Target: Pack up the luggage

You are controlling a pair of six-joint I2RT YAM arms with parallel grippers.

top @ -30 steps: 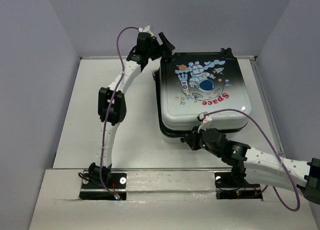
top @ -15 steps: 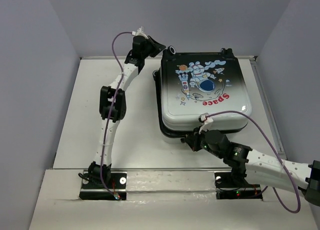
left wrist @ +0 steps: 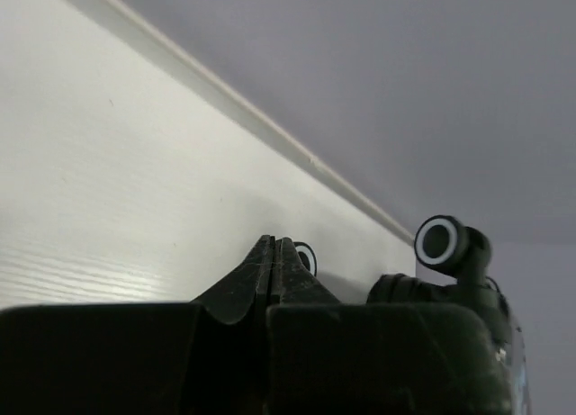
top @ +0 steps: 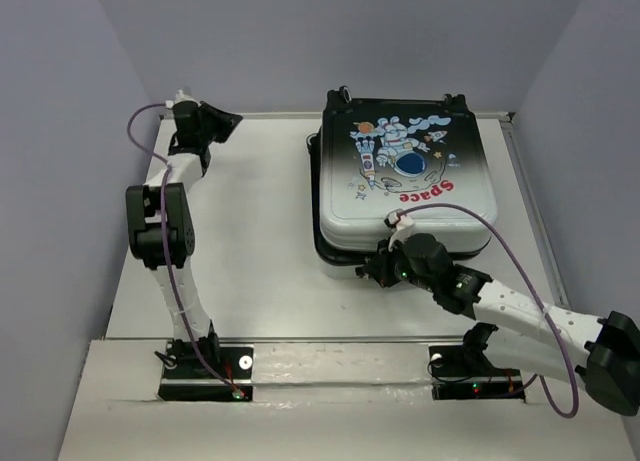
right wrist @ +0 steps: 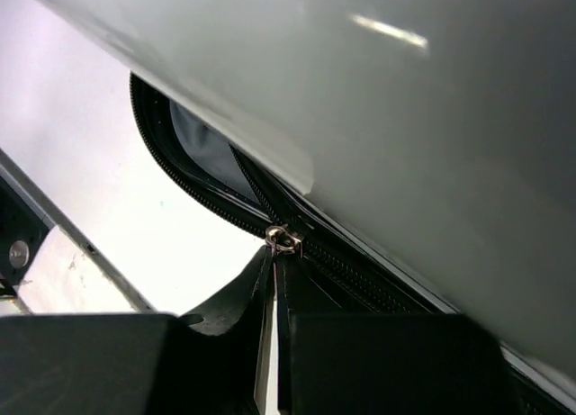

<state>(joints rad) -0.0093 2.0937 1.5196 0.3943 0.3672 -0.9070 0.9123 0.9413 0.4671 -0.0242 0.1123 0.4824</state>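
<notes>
The luggage (top: pixel 405 206) lies flat on the right half of the table, astronaut print up. Its lid is down, and the zipper gapes at the near-left corner, where dark lining (right wrist: pixel 202 149) shows. My right gripper (top: pixel 372 273) is at that corner, and its jaws are shut on the zipper pull (right wrist: pixel 286 239) under the pale shell (right wrist: pixel 405 118). My left gripper (top: pixel 228 121) is at the far left of the table, well away from the luggage, shut with nothing in it. In the left wrist view its fingertips (left wrist: pixel 274 246) point toward the suitcase wheels (left wrist: pixel 441 241).
Grey walls enclose the table on three sides, with a low rim (top: pixel 250 114) along the back edge. The left arm's elbow (top: pixel 155 221) stands over the left side of the table. A purple cable (top: pixel 520 271) loops from the right wrist over the near-right area.
My left gripper shut, and the arm swung left from the luggage's back-left corner to the table's far-left corner. The luggage turned slightly. The right gripper stayed at the zipper, shifting a little toward the back.
</notes>
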